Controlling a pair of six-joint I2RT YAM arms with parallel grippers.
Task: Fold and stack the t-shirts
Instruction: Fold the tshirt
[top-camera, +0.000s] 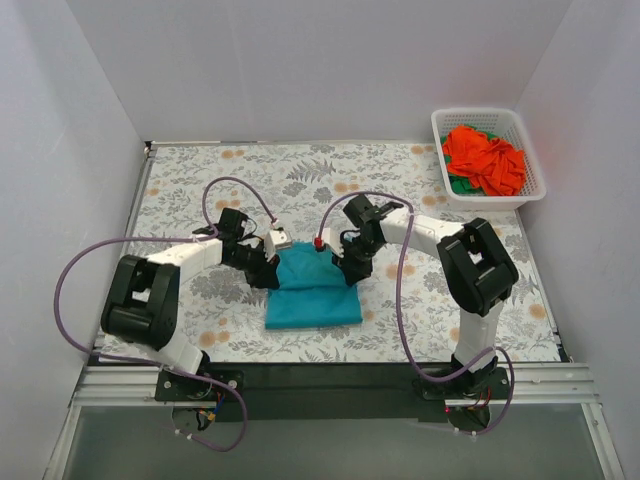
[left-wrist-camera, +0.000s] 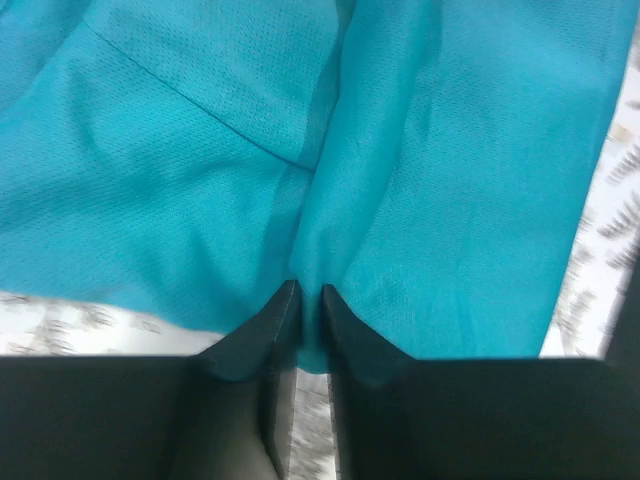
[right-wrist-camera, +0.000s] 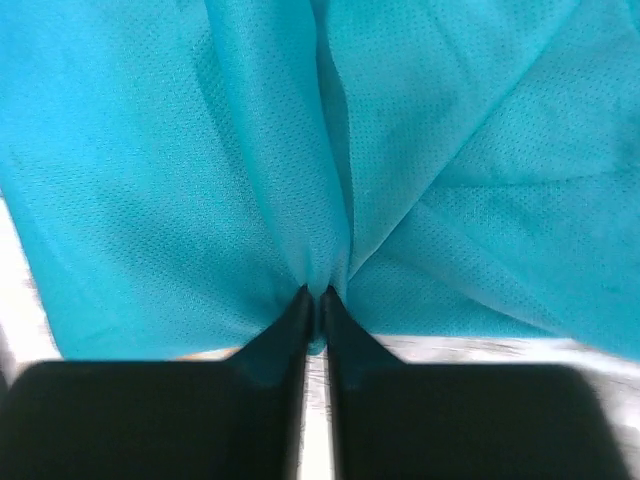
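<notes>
A teal-blue t-shirt (top-camera: 312, 293) lies partly folded in the middle of the table. My left gripper (top-camera: 272, 277) is slightly open at the shirt's left edge; its wrist view shows the teal cloth (left-wrist-camera: 450, 170) between the black fingers (left-wrist-camera: 265, 330). My right gripper (top-camera: 352, 272) is shut on the shirt's right edge; its wrist view shows the teal cloth (right-wrist-camera: 200, 170) gathered into the fingers (right-wrist-camera: 290, 325). An orange-red t-shirt (top-camera: 487, 160) lies crumpled in the basket over a green one (top-camera: 460, 184), which is mostly hidden.
A white plastic lattice basket (top-camera: 537, 182) stands at the back right corner. The table (top-camera: 300, 175) has a grey leaf-patterned cover. White walls close in the left, back and right sides.
</notes>
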